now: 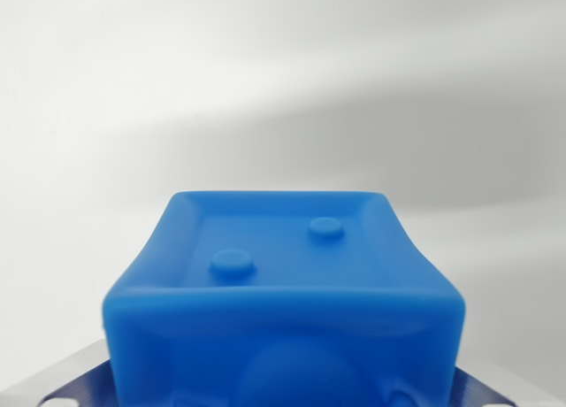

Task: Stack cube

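End effector (pixel 283 398) edges flank blue cube (pixel 283 292); white surface (pixel 265 88) beyond.

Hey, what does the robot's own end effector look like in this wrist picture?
Very little of it shows. At the bottom corners, behind the blue cube, there are slivers of light grey metal with a dark blue plate and small white round dots. No fingers, cables or markings are visible.

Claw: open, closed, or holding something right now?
Claw: cannot be told; its fingers are out of sight. A blue cube fills the lower wrist view, close to the camera.
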Robot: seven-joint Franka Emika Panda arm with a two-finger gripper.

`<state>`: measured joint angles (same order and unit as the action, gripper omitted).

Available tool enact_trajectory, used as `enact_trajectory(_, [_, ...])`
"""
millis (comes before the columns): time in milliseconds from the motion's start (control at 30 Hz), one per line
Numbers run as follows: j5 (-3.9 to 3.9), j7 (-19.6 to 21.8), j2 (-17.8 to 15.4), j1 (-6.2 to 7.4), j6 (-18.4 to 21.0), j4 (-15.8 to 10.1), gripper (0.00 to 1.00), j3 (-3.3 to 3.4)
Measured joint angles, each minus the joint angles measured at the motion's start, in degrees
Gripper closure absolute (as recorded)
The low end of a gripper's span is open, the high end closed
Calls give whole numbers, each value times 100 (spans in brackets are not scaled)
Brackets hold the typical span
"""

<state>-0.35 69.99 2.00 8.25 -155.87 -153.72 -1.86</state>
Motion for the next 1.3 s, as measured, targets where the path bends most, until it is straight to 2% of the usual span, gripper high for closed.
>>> enact_trajectory(700, [-2,139,302,166,306,616,100,-66])
enact_trajectory(1300, [-19,250,631,343,604,1242,100,-84])
